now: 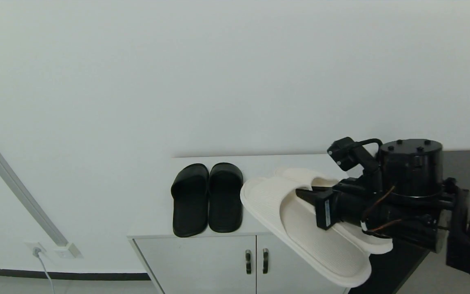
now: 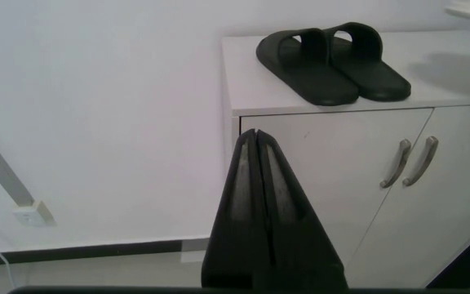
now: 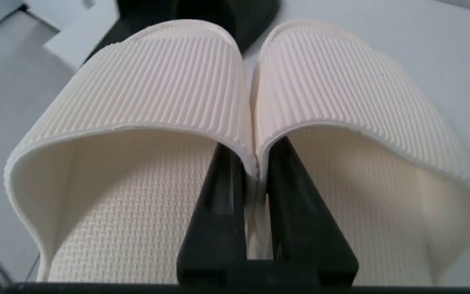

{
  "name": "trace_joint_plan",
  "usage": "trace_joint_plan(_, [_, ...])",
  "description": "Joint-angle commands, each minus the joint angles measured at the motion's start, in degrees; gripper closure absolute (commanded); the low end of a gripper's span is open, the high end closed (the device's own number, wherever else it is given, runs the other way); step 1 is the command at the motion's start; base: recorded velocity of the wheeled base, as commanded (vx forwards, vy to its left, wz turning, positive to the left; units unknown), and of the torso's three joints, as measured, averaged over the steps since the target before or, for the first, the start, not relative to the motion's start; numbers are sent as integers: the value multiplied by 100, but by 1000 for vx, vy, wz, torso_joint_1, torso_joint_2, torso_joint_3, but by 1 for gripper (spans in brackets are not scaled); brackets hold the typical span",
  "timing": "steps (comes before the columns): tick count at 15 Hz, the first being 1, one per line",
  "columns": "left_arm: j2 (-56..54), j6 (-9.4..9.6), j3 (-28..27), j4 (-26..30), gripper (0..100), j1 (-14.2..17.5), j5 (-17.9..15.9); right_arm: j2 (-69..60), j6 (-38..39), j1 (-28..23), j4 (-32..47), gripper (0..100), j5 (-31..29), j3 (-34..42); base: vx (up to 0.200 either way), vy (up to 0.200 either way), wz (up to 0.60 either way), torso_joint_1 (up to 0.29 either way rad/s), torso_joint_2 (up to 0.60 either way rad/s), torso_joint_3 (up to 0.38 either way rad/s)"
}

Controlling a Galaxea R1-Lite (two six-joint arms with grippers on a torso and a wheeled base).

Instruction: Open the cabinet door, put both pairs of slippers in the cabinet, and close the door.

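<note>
Plain white wall (image 1: pixel 218 73) backs the head view, with a grey slanted conduit (image 1: pixel 14 183) and a white wall socket (image 1: pixel 35 247) at lower left. At lower centre stands a white two-door cabinet (image 1: pixel 194 261), doors shut, its metal handles (image 1: pixel 255 261) side by side. A pair of black rubber slide slippers (image 1: pixel 207 199) lies flat on the cabinet top. Right of them a pair of cream ribbed slippers (image 1: pixel 284 212) hangs tilted in the right gripper (image 1: pixel 302 192), heel ends toward the lower right. A small white label (image 1: pixel 327 212) on that gripper's body is too small to read.

Left wrist view: the left gripper (image 2: pixel 257 147) has its fingers pressed together with nothing between them, in front of the cabinet (image 2: pixel 325 163); the black slippers (image 2: pixel 333 61) lie on top, above the shut doors.

Right wrist view: the right gripper (image 3: pixel 255 188) has one finger under each strap, clamped on the touching inner walls of the cream slippers (image 3: pixel 170 98).
</note>
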Motion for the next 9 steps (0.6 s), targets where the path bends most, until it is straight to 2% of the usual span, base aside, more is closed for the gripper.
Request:
trace_joint_plan(1, [7,-1,0,0,100,1,1,-721,-27,13,15,100,226,432,0,0,0,0,0,0])
trace_joint_plan(7, [7,-1,0,0,100,1,1,-853,-27,179,6,100,375,686,0,0,0,0,0,0])
trace_joint_plan(9, [7,-1,0,0,100,1,1,-871,-36,188,15,100,375,730,-200,0,0,5,0,2])
